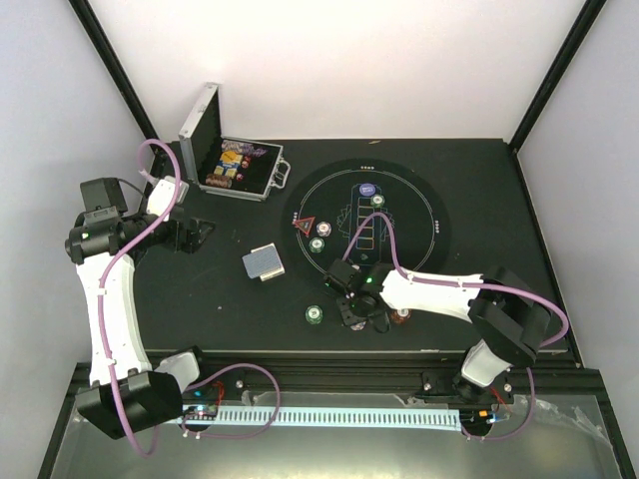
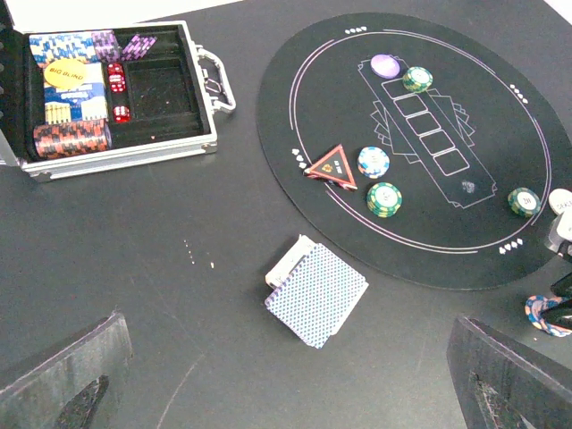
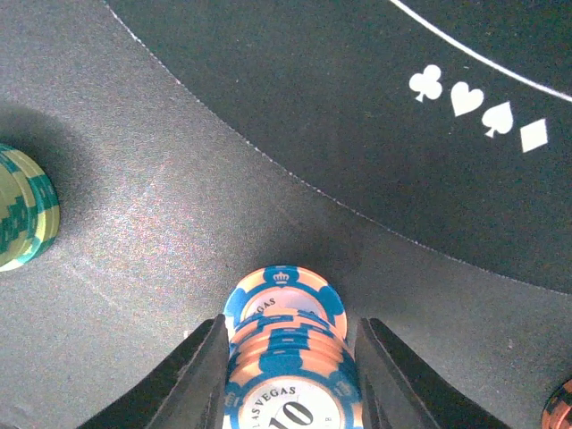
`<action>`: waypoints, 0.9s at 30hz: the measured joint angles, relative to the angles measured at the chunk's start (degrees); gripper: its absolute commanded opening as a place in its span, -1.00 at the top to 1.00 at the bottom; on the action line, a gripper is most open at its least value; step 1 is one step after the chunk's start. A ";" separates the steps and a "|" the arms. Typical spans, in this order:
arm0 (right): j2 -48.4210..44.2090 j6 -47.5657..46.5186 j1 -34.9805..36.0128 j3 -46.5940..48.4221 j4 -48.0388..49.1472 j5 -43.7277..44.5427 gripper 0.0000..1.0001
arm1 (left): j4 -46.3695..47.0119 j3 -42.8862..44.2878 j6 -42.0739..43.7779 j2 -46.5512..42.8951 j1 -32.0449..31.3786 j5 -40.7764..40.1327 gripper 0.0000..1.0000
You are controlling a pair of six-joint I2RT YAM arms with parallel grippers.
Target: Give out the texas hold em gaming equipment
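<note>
In the right wrist view a stack of blue-and-orange poker chips (image 3: 290, 357) stands just off the round black mat (image 3: 357, 89). My right gripper (image 3: 291, 380) is shut on it, one finger against each side. From above, this gripper (image 1: 357, 311) sits at the mat's near edge, between a green chip stack (image 1: 314, 314) and a dark red chip (image 1: 402, 316). My left gripper (image 1: 200, 235) hovers open and empty at the left. The card deck (image 2: 317, 293) lies ahead of it. On the mat are a red triangular marker (image 2: 331, 166), a purple button (image 2: 386, 64), a white button (image 2: 561, 201) and several chip stacks.
The silver case (image 2: 116, 89) lies open at the back left with more chips, dice and a yellow button inside. A green stack (image 3: 22, 210) stands left of my right gripper. The table's near edge runs just behind the arms.
</note>
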 measured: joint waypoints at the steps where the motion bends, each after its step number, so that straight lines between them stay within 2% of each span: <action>1: 0.00 0.02 0.00 0.02 0.04 0.07 0.43 | 0.00 0.00 0.00 0.00 0.00 0.00 -0.98; 4: 0.00 -0.11 0.00 0.22 -0.20 0.09 0.52 | 0.00 0.00 0.00 0.00 0.00 0.00 -0.98; 11: 0.00 -0.74 0.00 3.39 -3.63 0.85 0.56 | 0.02 0.00 0.00 0.00 0.00 0.00 -0.98; 15: 0.00 -1.27 0.00 5.55 -4.66 1.53 0.17 | 0.00 0.00 0.02 0.00 0.00 0.00 -0.98; 16: 0.00 -1.46 0.00 5.70 -4.66 1.62 -0.04 | 0.00 0.00 0.02 0.00 0.00 -0.02 -0.98; 17: 0.02 -1.60 0.00 5.73 -4.70 1.66 -0.38 | 0.00 0.00 0.02 0.00 0.00 0.00 -0.98; 18: 0.22 -1.55 0.00 5.70 -4.76 1.64 -0.49 | 0.00 0.00 0.02 0.00 0.00 0.00 -0.98; 21: 1.25 -1.92 0.02 5.35 -4.68 1.64 -0.64 | 0.00 0.00 0.04 0.00 0.00 -0.02 -0.98; 27: 1.14 -1.64 0.07 3.74 -4.83 1.51 -0.66 | -0.02 0.02 0.04 0.00 0.00 -0.02 -0.98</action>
